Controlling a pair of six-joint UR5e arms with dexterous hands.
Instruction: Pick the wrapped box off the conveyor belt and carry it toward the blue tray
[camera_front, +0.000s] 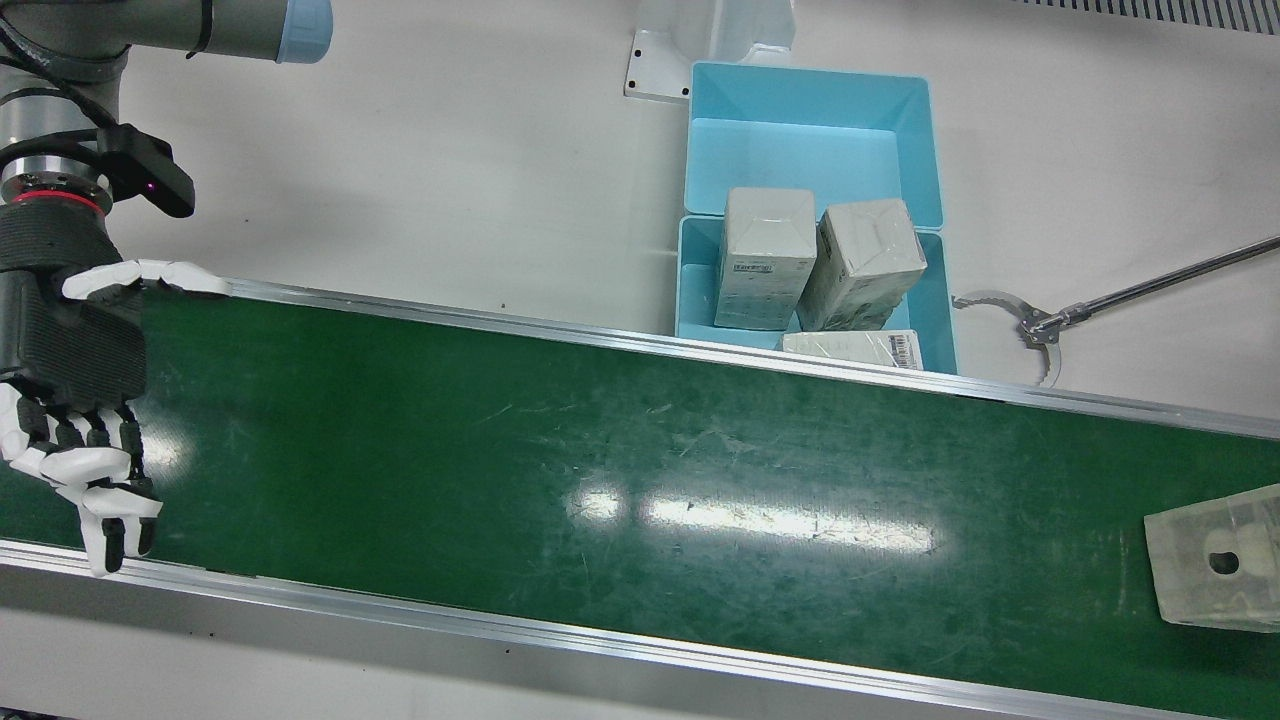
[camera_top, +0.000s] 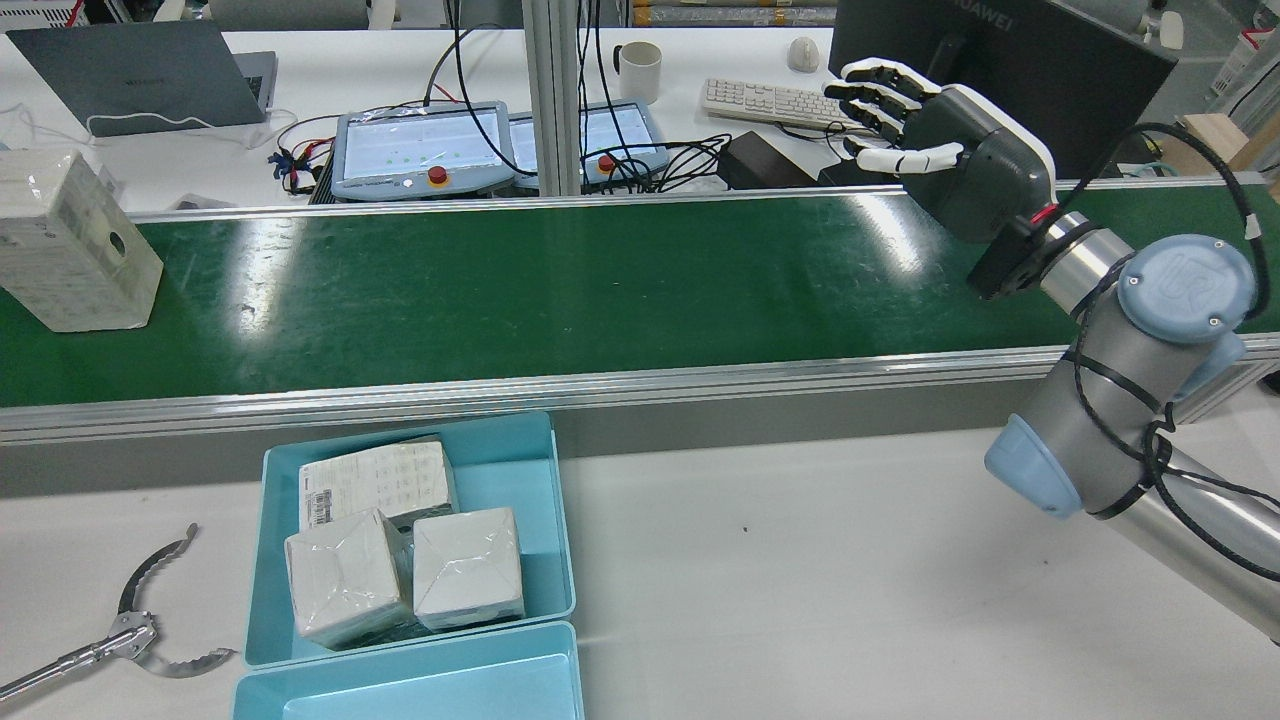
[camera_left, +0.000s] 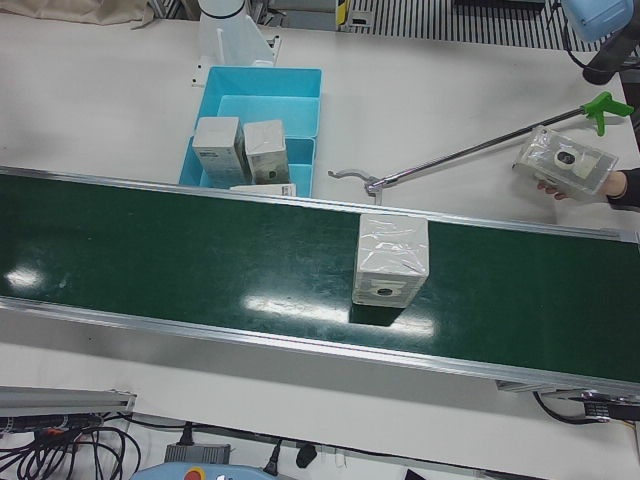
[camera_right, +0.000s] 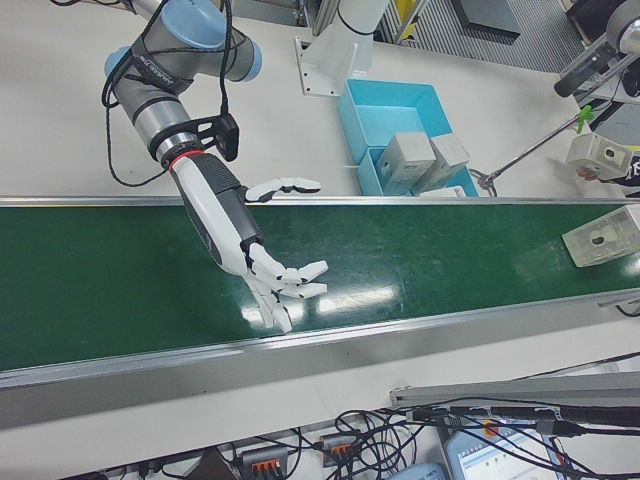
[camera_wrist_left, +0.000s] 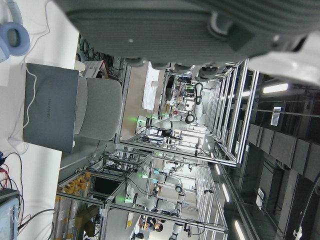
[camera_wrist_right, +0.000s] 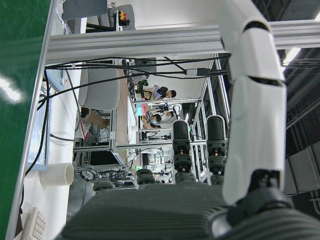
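Right robot hand (camera_right: 270, 275) outstretched, palm flat, fingers (camera_front: 110, 500) spread, empty. Right arm (camera_top: 1120, 400) bent, reaching forward. Left robot hand (camera_wrist_left: 200, 30) only partly visible, pose unclear.

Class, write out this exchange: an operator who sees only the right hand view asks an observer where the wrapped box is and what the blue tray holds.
Operator: I see fingers, a strip of the conveyor belt, a desk and the room beyond. Where is the wrapped box?
Observer: The wrapped box stands on the belt far toward the robot's left, well apart from the open right hand.
Operator: And the blue tray?
Observer: The blue tray sits beside the belt and holds three wrapped boxes.
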